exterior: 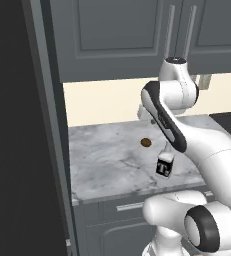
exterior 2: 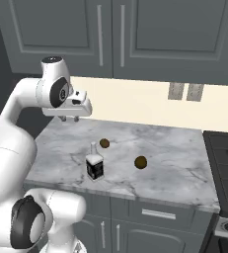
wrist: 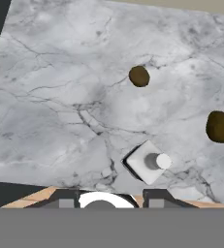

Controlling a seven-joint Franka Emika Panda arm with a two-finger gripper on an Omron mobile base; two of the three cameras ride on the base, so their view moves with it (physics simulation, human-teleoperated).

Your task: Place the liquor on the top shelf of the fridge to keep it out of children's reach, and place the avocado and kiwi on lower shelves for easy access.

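The liquor [exterior 2: 95,165] stands upright near the front of the marble counter [exterior 2: 174,148], a slim bottle with a black label; it is also in the left base view [exterior: 164,164] and from above in the hand view [wrist: 150,162]. The small brown kiwi [exterior 2: 104,143] [exterior: 146,143] [wrist: 139,76] lies just behind it. The darker avocado [exterior 2: 140,162] [wrist: 219,127] lies to its right. My gripper [exterior 2: 69,118] [wrist: 111,197] hangs open and empty, high over the counter's left rear, pointing down. The fridge [exterior: 12,130] rises dark at the far left; its top shelf and lower shelves are hidden.
Dark grey wall cabinets [exterior 2: 120,34] hang over the counter. A black stove [exterior 2: 226,148] adjoins it on the right, with wall outlets [exterior 2: 184,91] behind. Drawers [exterior 2: 155,213] sit below the counter edge. My own arm hides part of the counter in the left base view.
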